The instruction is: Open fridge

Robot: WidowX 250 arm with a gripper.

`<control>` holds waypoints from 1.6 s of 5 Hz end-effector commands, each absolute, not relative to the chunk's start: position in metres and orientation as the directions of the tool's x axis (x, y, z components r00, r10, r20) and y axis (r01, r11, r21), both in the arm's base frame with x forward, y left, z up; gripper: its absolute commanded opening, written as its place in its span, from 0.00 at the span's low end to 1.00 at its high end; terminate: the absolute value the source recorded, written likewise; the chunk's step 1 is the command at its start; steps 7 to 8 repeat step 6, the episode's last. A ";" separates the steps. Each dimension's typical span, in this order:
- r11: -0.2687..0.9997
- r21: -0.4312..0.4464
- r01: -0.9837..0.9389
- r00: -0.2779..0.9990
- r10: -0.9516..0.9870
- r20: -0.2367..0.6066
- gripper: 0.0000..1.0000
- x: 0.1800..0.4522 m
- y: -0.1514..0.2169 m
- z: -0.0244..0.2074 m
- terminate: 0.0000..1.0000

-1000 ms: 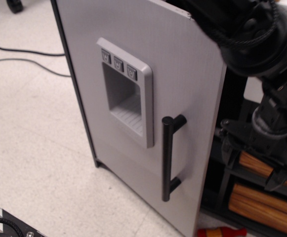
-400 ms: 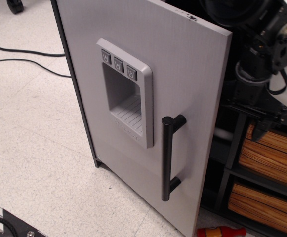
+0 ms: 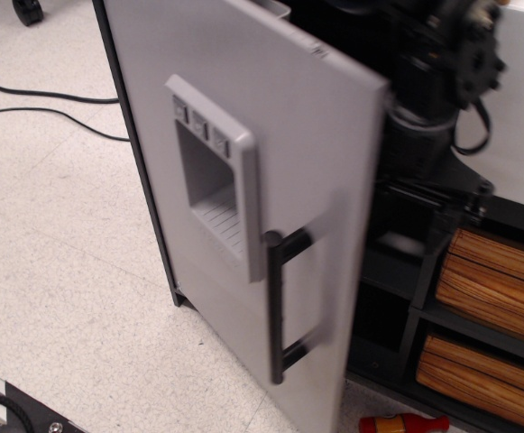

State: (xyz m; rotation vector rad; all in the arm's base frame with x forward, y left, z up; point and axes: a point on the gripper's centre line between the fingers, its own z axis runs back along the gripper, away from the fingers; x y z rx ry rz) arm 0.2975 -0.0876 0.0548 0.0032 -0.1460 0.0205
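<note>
The fridge stands at the centre, its light-grey door (image 3: 307, 162) swung partly open towards me on the left hinge. The door carries a black vertical bar handle (image 3: 278, 307) and a recessed grey dispenser panel (image 3: 209, 176) with three buttons. My black arm (image 3: 442, 63) comes down from the top right, just behind the door's free edge. The gripper (image 3: 428, 203) sits low behind that edge, dark and blurred against the dark interior. I cannot tell whether its jaws are open or whether it touches the door.
A dark shelf unit with wood-coloured drawers (image 3: 496, 262) stands right of the fridge. A red and yellow toy (image 3: 401, 422) lies on the floor in front of it. Black cables (image 3: 36, 106) cross the speckled floor at the left. A black frame (image 3: 13, 410) fills the bottom left corner.
The door has swung further open, so its free edge and handle moved left. The arm rose from low beside the drawers and moved left, close behind the door's edge.
</note>
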 end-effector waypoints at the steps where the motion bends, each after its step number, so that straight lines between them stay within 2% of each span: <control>1: 1.000 -0.006 0.010 0.977 -0.008 0.215 1.00 0.239 -0.042 0.083 0.00; 2: 0.998 0.033 0.054 0.972 -0.061 0.226 1.00 0.206 -0.017 0.068 0.00; 3: 0.993 0.076 0.091 0.964 -0.107 0.245 1.00 0.185 -0.001 0.056 0.00; 4: 0.996 0.053 0.073 0.976 -0.083 0.200 1.00 0.181 0.008 0.056 0.00; 5: 0.996 0.053 0.073 0.976 -0.083 0.200 1.00 0.181 0.008 0.056 0.00; 6: 0.996 0.053 0.073 0.976 -0.083 0.200 1.00 0.181 0.008 0.056 1.00; 8: 0.996 0.053 0.073 0.976 -0.083 0.200 1.00 0.181 0.008 0.056 1.00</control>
